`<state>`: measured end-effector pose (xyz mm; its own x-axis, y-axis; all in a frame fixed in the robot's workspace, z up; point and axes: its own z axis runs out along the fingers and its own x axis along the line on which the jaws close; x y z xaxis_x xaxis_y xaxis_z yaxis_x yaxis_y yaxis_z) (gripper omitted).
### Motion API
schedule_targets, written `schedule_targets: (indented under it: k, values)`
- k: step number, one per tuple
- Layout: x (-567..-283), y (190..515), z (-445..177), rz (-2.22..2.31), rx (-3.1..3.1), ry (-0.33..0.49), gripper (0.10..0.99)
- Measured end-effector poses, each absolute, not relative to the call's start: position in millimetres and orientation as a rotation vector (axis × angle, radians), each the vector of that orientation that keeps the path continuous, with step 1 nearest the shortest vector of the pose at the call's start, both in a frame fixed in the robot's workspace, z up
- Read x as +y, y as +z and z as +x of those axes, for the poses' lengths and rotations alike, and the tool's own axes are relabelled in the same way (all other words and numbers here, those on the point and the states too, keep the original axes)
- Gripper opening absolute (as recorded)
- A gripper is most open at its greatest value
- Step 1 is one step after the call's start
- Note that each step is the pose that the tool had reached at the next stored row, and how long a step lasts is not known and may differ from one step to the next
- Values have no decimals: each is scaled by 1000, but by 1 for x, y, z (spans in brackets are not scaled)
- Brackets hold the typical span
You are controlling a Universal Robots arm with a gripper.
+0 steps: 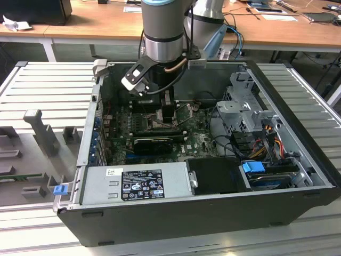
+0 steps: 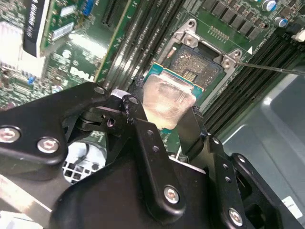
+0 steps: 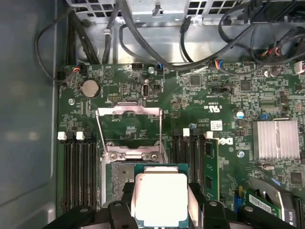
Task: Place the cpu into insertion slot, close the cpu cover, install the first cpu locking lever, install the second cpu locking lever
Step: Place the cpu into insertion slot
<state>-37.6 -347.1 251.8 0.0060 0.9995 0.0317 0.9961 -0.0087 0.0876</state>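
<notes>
Toward eleven o'clock in the case (image 1: 213,216), exterior view, the gripper (image 3: 160,205) pinches the cpu (image 3: 159,191) in its jaws just above the socket (image 3: 116,179). Placing looks unfinished; the cover (image 3: 128,111) is open, nothing locked.

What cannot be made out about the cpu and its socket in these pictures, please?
1. First wrist view: the gripper covers the near edge of the cpu.
2. Second wrist view: its fingers cover the cpu's edges, but it is plainly not yet seated in the socket.
3. Exterior view: the arm hides the socket.
</notes>
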Motion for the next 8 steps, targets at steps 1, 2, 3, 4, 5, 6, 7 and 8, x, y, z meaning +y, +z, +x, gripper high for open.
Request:
schedule_targets:
  k: [1,2,3,4,5,6,7,8]
  values:
    - [-345,252,-38,2196,2187,131,525]
    - [-344,251,-38,2195,2188,131,525]
    - [-344,250,-38,2195,2188,131,525]
    - [-344,249,-38,2195,2188,131,525]
    - [-343,248,-38,2195,2188,131,525]
    - [-342,247,-39,2195,2188,131,525]
    - [-342,246,-39,2195,2188,131,525]
    - [-341,245,-41,2195,2188,131,525]
